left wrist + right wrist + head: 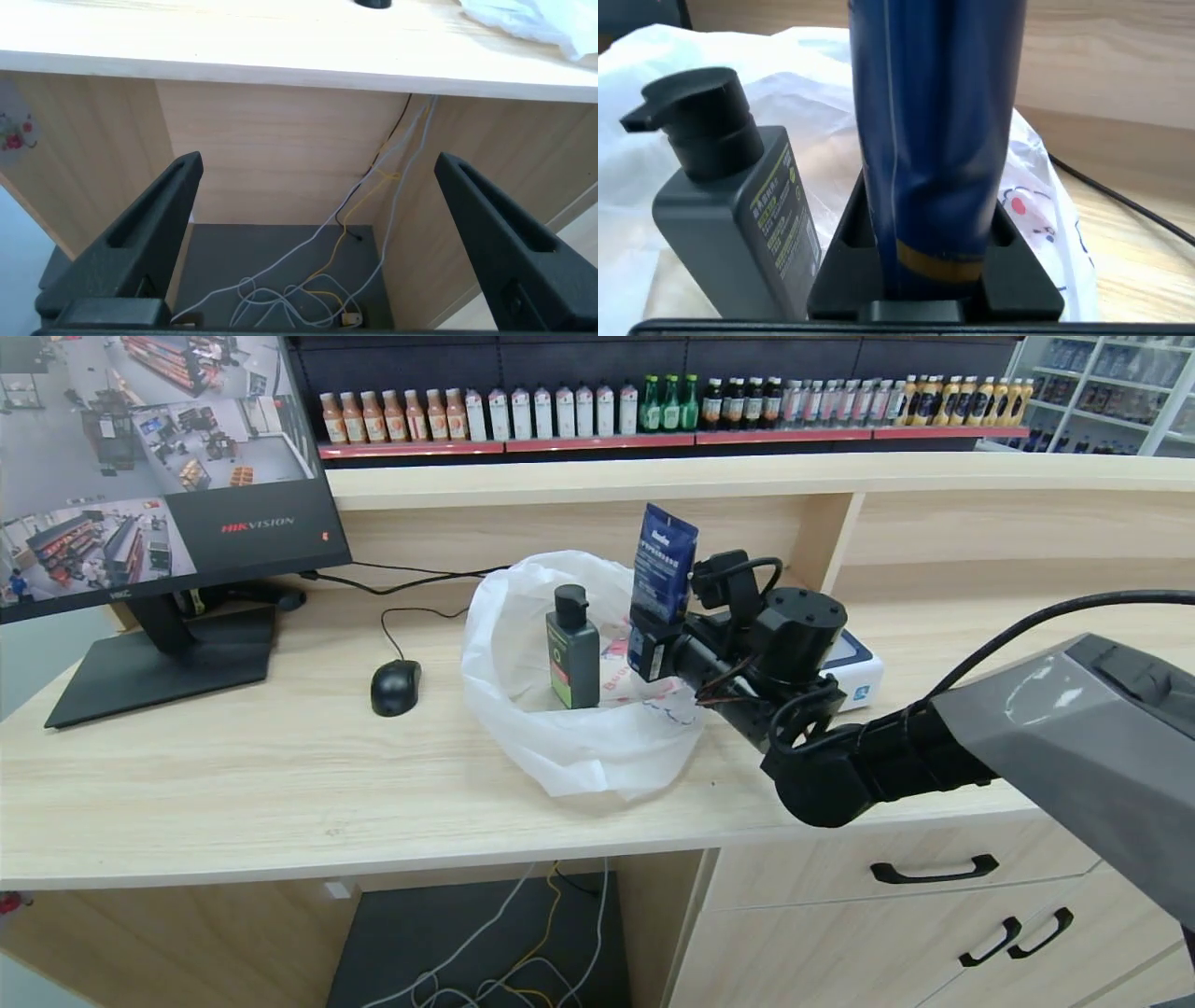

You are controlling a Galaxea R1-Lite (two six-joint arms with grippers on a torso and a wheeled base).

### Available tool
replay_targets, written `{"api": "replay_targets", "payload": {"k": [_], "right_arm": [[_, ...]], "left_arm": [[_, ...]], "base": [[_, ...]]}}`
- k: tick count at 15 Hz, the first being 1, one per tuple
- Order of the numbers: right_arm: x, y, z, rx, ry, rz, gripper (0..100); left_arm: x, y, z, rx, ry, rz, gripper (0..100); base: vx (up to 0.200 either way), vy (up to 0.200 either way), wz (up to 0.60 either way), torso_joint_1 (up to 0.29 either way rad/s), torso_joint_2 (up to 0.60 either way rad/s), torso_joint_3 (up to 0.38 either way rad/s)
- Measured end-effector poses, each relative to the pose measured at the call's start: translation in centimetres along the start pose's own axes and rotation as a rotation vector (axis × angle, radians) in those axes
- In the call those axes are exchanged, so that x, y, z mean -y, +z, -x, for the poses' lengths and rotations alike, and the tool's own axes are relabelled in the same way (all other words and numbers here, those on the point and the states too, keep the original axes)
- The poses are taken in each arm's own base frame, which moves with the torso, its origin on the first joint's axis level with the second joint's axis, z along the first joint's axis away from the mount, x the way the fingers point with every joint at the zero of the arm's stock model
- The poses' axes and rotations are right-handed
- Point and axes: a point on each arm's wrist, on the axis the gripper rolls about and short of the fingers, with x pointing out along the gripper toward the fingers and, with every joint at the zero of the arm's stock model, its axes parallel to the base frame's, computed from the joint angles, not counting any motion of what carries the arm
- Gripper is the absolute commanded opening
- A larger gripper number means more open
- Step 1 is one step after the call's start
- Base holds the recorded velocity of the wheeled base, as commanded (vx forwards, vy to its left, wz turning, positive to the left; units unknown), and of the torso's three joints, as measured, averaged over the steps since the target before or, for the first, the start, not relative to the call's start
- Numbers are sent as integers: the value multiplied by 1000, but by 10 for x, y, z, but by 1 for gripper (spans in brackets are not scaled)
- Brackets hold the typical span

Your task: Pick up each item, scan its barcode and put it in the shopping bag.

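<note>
The right hand (658, 649) of a two-armed robot clamps the lower end of a dark blue squeeze tube (664, 565), holding it upright over the right side of a crumpled white plastic shopping bag (579, 747) on a pale wood-grain counter (233, 775). A dark grey pump bottle with a black dispenser top and a green label (572, 653) stands upright inside the bag, just beside the tube and to its left. The right wrist view shows the hand (938, 261) closed on the tube (934, 121) near a gold band, with the pump bottle (738, 233) close alongside and the bag (1046, 215) spread beneath them. The left hand (318, 177) hangs below the edge of the counter (280, 47) with its fingers spread wide and nothing between them, facing a recess where loose white and yellow cables (308, 289) lie. On the counter, a black computer mouse (395, 687) sits left of the bag, a black monitor on a stand (140, 457) farther left, and a flat white box (854, 667) behind the right arm. A row of bottles (653, 406) lines a red-edged shelf beyond.
</note>
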Motion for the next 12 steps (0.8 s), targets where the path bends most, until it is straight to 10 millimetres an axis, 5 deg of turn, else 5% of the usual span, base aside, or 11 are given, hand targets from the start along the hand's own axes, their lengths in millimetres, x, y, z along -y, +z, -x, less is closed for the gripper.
{"api": "replay_targets", "payload": {"k": [12], "right_arm": [[0,-25,9,-31,-30,-3,0]], "left_arm": [[0,0,0,0,0,0,100]], "base": [[0,0,0,0,0,0]]}}
